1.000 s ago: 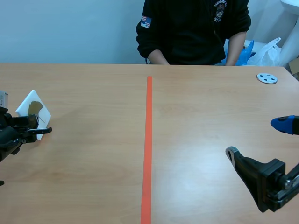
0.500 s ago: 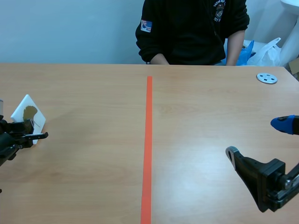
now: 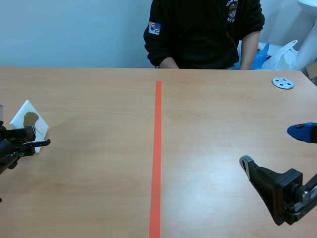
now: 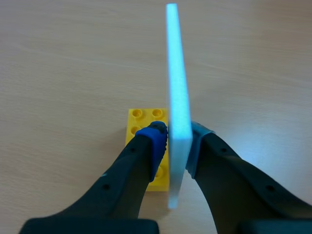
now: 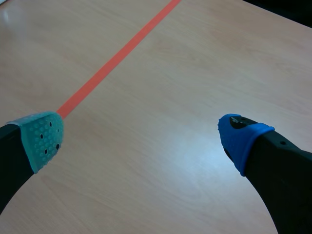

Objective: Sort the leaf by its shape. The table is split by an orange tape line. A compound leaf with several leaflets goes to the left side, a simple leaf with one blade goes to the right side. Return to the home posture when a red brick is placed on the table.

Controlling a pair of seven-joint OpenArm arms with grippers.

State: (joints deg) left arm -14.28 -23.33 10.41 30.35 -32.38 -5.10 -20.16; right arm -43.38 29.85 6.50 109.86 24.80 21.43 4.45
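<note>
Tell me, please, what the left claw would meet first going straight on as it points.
Probably the yellow brick under the left claw, which grips the white card; depth is unclear.

Leaf card [image 3: 29, 121] left of tape line [image 3: 157, 148], brick [image 4: 148, 141] beneath, disc [image 3: 283, 83] far right

A light brown wooden table [image 3: 99, 173] was divided lengthwise by a straight orange tape line [image 3: 157, 148], stuck flat on the wood from the near edge almost to the far one. A small grey round disc with holes [image 3: 283, 83] was laid flat near the far right corner, well apart from the line. In the left wrist view, a yellow plastic brick with round studs [image 4: 141, 119] was shown lying flat on the wood, studs upward.
</note>
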